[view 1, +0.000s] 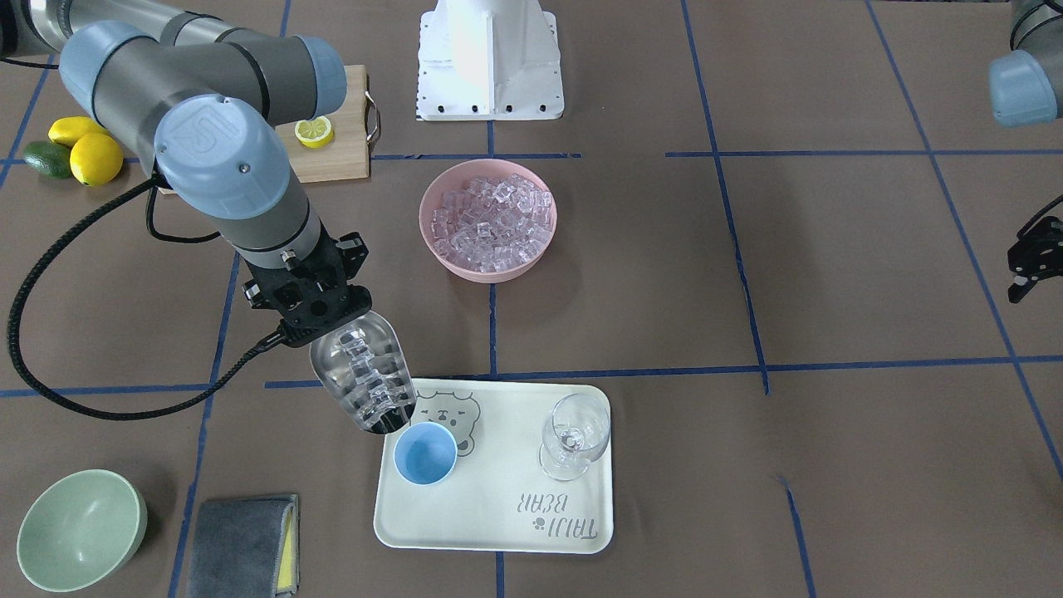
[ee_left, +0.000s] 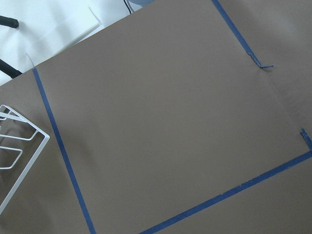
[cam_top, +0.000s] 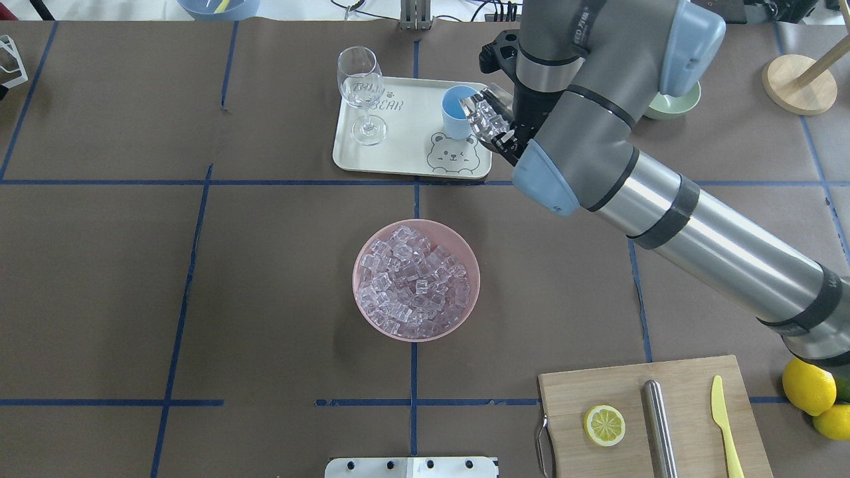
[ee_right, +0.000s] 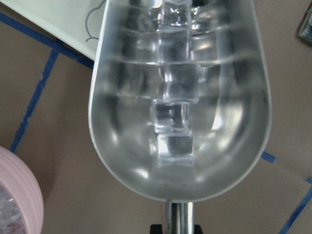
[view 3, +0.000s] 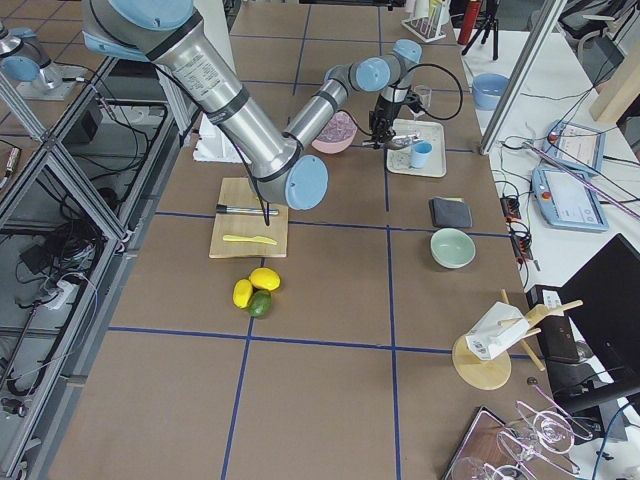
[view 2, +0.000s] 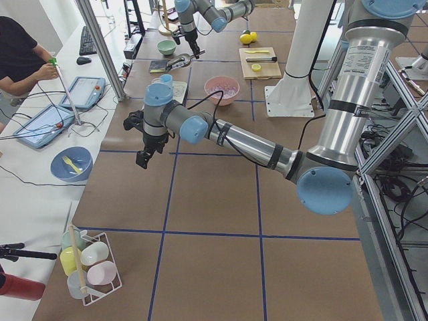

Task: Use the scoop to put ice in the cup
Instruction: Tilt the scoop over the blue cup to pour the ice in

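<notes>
While the right gripper pinches the scoop by its handle, jaws largely hidden under the wrist, the trough carries a row of ice cubes, and the pink bowl mid-table is heaped with more. The cup stands on the cream tray near a wine glass, showing only its blue interior. Scoop long axis tilted, handle up, mouth down just over the cup's rim; left gripper in full view at the left, jaws wide open.
</notes>
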### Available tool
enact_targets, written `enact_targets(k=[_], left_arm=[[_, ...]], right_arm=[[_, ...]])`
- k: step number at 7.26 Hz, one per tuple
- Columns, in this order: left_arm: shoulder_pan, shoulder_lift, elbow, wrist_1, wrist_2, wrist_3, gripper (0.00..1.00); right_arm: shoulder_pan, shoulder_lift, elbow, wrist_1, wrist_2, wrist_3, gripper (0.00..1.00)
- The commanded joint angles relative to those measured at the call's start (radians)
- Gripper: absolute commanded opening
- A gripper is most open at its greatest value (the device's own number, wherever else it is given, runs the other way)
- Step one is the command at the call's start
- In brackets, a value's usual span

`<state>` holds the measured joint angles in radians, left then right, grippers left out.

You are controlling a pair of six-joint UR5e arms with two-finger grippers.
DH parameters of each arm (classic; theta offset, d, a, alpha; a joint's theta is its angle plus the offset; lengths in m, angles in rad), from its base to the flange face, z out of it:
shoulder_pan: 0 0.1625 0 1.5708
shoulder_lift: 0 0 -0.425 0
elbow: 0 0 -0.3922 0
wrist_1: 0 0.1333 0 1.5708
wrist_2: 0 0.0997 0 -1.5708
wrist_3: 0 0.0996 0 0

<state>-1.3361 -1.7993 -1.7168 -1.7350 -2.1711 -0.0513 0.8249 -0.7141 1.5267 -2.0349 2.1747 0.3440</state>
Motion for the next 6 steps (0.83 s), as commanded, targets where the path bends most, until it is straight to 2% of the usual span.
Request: enact_targets(k=[1,2,3,6], left_arm=[[0.0,0.0,0.003,0.0,0.002,0.002,1.0],[0.0,0.0,0.006,0.0,0.002,0.004,1.0],[0.0,0.0,0.011,-0.001,0.002,0.004,1.0],[0.0,0.0,0.009,-0.001,0.002,0.005,1.0]], right_arm=[[-0.004,0.153,-0.156,-0.127,0.007,0.004,0.0],[-0.004,0.191,-0.207,-0.151,0.017,0.004,0.0],[-0.001,0.194,-0.217,-0.183,0.046,0.003,0.0],[0.0,0.208,-0.218,-0.232,0.05,0.003,0.0]])
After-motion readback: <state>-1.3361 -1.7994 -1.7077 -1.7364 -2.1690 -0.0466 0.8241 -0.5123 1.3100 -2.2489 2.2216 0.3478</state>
